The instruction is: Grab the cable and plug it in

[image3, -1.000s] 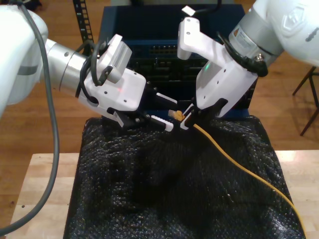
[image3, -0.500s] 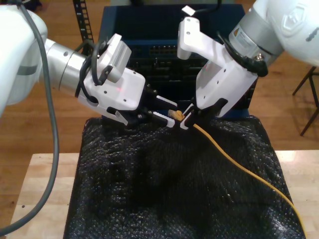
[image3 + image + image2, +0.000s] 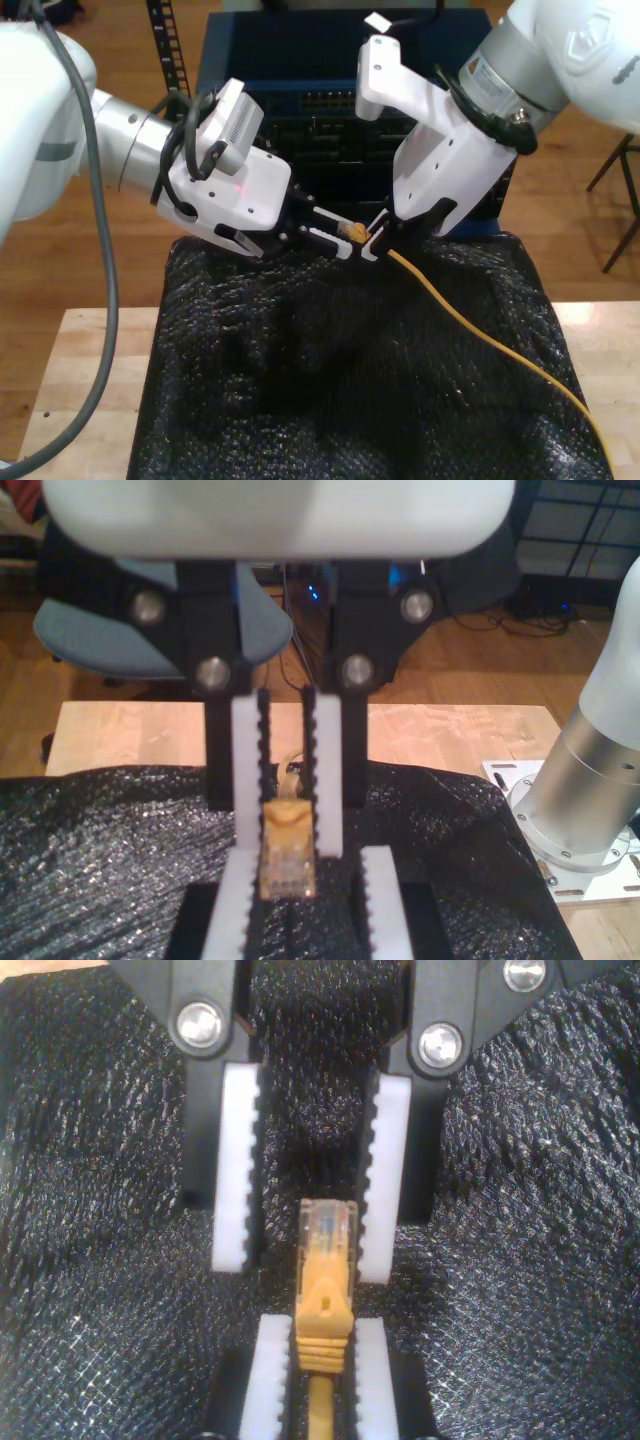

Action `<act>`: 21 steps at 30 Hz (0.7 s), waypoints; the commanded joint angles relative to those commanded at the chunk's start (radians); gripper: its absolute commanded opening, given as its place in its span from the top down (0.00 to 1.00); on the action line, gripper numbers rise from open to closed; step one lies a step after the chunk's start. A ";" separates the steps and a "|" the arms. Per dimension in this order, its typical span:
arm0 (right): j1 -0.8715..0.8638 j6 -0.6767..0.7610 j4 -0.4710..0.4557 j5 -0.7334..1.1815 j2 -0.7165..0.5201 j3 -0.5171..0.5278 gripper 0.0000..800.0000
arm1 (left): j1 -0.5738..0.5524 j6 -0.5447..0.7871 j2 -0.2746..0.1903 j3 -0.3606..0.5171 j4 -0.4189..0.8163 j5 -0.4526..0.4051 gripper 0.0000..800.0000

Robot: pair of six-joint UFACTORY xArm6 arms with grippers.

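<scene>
The orange-yellow cable (image 3: pixel 480 320) runs across the black padding from the exterior view's lower right up to my second gripper (image 3: pixel 372 240). That gripper is shut on the yellow boot just behind the clear plug (image 3: pixel 327 1225). The plug (image 3: pixel 350 231) points at my first gripper (image 3: pixel 338 232), which reaches in from the exterior view's left. In the second wrist view my first gripper (image 3: pixel 305 1265) is open, its white toothed fingers (image 3: pixel 236 1170) on both sides of the plug tip. One finger is close to the plug and the other leaves a gap. The first wrist view shows the plug (image 3: pixel 288 865) end-on.
A blue rack holding a dark switch with rows of ports (image 3: pixel 330 100) stands behind the grippers. Black bubble padding (image 3: pixel 350 380) covers a wooden table (image 3: pixel 90 370). An arm's metal base (image 3: pixel 590 780) sits on the table, with a blue chair (image 3: pixel 110 630) beyond it.
My first gripper has slid toward the plug and its fingers have narrowed around the tip. My second gripper and the cable have stayed put.
</scene>
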 joint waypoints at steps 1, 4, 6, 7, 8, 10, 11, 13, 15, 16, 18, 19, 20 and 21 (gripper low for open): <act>0.000 0.000 0.000 0.000 0.000 0.000 0.99 | 0.000 0.000 0.000 -0.002 0.000 0.000 0.74; 0.000 0.000 0.000 0.000 0.000 0.000 0.99 | 0.000 0.000 0.000 -0.002 0.000 0.000 0.74; 0.002 0.000 0.000 0.000 0.000 0.002 0.99 | 0.000 0.000 0.000 -0.002 0.000 0.000 0.74; 0.002 0.000 0.000 0.000 0.000 0.002 0.99 | 0.000 0.000 0.000 -0.002 0.000 0.000 0.73; 0.002 0.000 0.000 0.000 0.000 0.002 0.99 | 0.000 0.000 0.000 -0.002 0.000 0.000 0.73; 0.002 0.000 0.000 0.000 0.000 0.002 0.99 | 0.000 0.000 0.000 -0.002 0.000 0.000 0.73; 0.002 0.000 0.000 0.000 0.000 0.002 0.99 | 0.000 0.000 0.000 -0.002 0.000 0.000 0.73; 0.002 0.002 0.000 0.000 0.000 0.002 0.99 | 0.000 0.000 0.000 -0.002 0.000 0.000 0.73; 0.002 0.000 0.000 0.000 0.000 0.002 0.99 | 0.000 0.000 0.000 -0.002 0.000 0.000 0.73; 0.003 0.000 0.000 0.000 0.000 0.002 0.99 | 0.000 0.000 0.000 -0.002 0.000 0.000 0.73; 0.003 0.000 0.000 0.000 0.000 0.003 0.99 | 0.000 0.000 0.000 -0.002 0.000 0.000 0.73; 0.003 0.000 0.000 0.000 0.002 0.003 0.99 | 0.000 0.000 0.000 -0.003 0.000 0.000 0.73; 0.003 0.000 0.000 0.000 0.000 0.003 0.99 | 0.000 0.000 0.000 -0.002 0.000 0.000 0.73; 0.003 0.000 0.000 0.000 0.000 0.003 0.99 | 0.000 0.000 0.000 -0.002 0.000 0.000 0.73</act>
